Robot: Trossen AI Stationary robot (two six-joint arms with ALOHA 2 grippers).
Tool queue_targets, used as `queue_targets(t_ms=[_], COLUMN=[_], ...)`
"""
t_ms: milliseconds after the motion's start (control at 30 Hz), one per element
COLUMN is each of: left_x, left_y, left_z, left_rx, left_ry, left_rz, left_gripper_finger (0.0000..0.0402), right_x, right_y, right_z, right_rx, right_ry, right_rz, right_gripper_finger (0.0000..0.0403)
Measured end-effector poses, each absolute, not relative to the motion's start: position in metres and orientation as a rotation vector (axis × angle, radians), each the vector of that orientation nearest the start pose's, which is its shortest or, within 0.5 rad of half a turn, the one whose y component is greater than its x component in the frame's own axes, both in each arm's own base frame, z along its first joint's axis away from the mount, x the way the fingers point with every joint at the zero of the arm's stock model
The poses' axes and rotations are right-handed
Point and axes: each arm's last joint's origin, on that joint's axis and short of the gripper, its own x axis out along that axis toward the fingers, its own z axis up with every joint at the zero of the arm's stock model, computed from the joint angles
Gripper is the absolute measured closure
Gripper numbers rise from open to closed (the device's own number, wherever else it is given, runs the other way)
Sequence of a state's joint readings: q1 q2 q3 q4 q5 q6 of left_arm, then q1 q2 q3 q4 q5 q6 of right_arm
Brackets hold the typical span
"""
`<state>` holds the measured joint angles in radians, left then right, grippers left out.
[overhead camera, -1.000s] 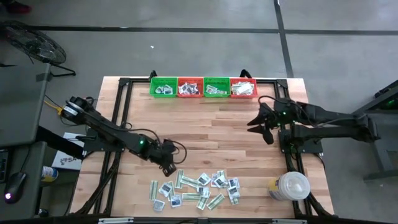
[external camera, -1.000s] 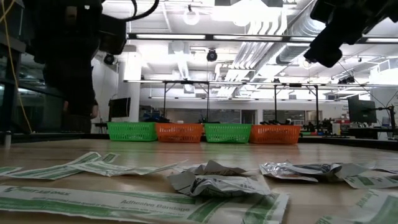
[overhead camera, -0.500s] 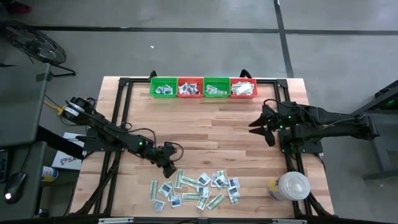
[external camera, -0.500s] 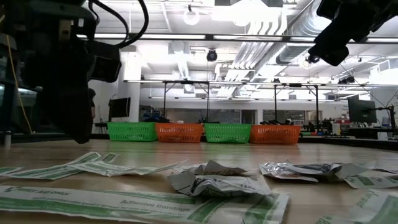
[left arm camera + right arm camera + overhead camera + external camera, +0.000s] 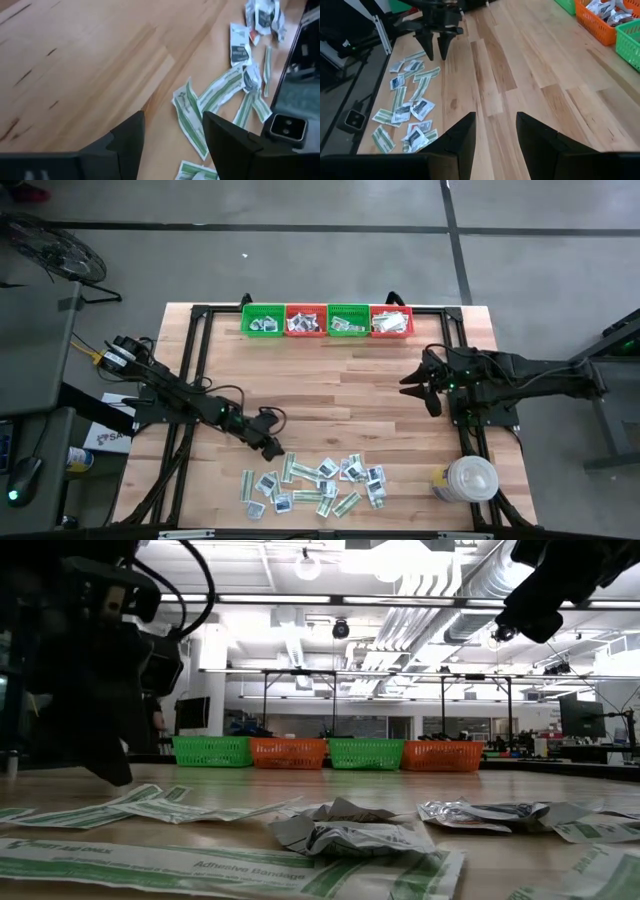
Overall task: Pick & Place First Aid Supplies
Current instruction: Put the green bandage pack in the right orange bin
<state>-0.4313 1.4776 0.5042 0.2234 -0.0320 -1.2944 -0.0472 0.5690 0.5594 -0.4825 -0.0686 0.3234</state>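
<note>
A: Overhead, left side. What's the left arm doing?

B: It runs from the table's left edge toward lower centre. The left gripper (image 5: 270,448) sits low over the wooden table (image 5: 340,380), just up and left of the packet pile. Fingers parted, nothing between them; the left wrist view shows bare wood and one green strip (image 5: 192,125) in the gap.

A: And in the low view?

B: The same gripper is the dark mass at the left of frame (image 5: 100,755), tip close to the tabletop, near the leftmost strips.

A: The supplies?

B: The first aid supplies (image 5: 318,484) lie scattered along the bottom centre of the overhead frame: grey-white square packets mixed with narrow pale-green strips, some overlapping. In the low view they fill the foreground (image 5: 345,835), a crumpled packet at centre, long strips at lower left.

A: Anything in the top of the frame?

B: Four baskets (image 5: 327,321) in a row at the table's far edge, top centre: green, red, green, red. Each holds some packets already.

A: Right side?

B: The right arm reaches in from the right edge. The right gripper (image 5: 420,387) hangs above the table at right of centre, well apart from the pile, fingers spread and empty. In the low view it shows at upper right (image 5: 540,605), high up.

A: Lower right corner?

B: A white lidded container (image 5: 470,478) stands at the table's lower right, apart from the packets.
</note>
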Motion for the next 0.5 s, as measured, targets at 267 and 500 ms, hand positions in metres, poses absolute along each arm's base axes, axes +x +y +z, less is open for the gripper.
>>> queue_targets(t_ms=[267,500], left_x=[0.232,0.243], left_y=[-0.106,-0.111], left_z=[0.118,0.115], left_rx=[-1.117,-1.093], left_ry=[0.852,0.848], left_rz=[0.138,0.149], left_gripper_finger=[0.0213,0.0213], right_x=[0.130,0.132], right_y=[-0.001,0.001], right_z=[0.261,0.262], right_rx=[0.354,0.372], right_ry=[0.450,0.446], right_rz=[-0.040,-0.034], right_gripper_finger=[0.0270,0.0270])
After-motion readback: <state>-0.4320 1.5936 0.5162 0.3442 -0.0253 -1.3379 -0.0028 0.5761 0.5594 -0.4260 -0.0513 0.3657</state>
